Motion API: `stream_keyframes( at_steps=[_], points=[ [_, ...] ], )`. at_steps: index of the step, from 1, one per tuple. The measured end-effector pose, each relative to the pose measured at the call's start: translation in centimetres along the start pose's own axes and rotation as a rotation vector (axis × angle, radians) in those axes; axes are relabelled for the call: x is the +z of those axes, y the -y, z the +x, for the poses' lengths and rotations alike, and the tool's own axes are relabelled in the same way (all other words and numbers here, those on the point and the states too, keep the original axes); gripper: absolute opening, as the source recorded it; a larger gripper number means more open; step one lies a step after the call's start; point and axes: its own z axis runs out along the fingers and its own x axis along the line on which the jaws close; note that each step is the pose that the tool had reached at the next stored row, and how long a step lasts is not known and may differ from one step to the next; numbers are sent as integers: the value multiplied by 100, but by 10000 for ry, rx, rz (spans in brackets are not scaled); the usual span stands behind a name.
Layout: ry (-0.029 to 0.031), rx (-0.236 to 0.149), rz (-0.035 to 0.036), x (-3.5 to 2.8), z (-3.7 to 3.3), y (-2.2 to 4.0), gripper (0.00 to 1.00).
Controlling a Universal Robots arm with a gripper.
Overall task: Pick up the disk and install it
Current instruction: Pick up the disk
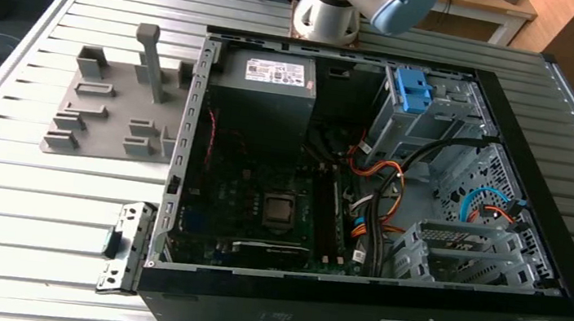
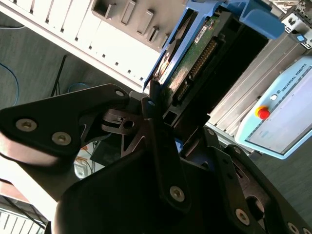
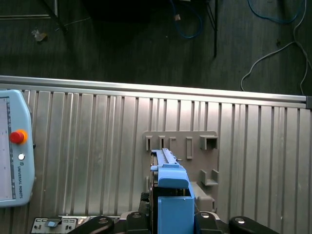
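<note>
- The picking up is done, as I judge it: the gripper (image 2: 158,105) has its fingers clamped narrow on one end of the disk (image 2: 195,53), which hangs in the air, apart from the table.
- In the second wrist view the disk shows its green circuit side and the blue carrier frame along its edge. In the first wrist view the disk (image 3: 173,195) is seen end-on, blue, with the grey fixture (image 3: 187,146) below it.
- The installing is not yet done. In the exterior view the computer case (image 1: 537,265) lies open on its side, and the disk is not inside it.
- Inside the case, the small blue bracket (image 1: 411,89) sits at one o'clock, the grey power-supply box (image 1: 270,80) at eleven o'clock, and a metal drive cage (image 1: 473,253) at four o'clock.
- The surface is a slatted metal table (image 1: 27,219). The grey fixture (image 1: 106,118) lies at nine o'clock from the case, just beside its wall. The base of the arm (image 1: 333,14) stands at twelve o'clock.
- A teach pendant (image 3: 14,146) rests on the table near the fixture.
- Around the table, the floor (image 3: 122,39) is dark, with blue and white cables lying loose on it.
</note>
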Motion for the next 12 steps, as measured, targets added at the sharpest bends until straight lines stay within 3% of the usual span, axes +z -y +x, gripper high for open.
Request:
stream_keyframes(
  at_steps=[12],
  points=[
    [-16,1,-1,25,50,171,36]
  ],
)
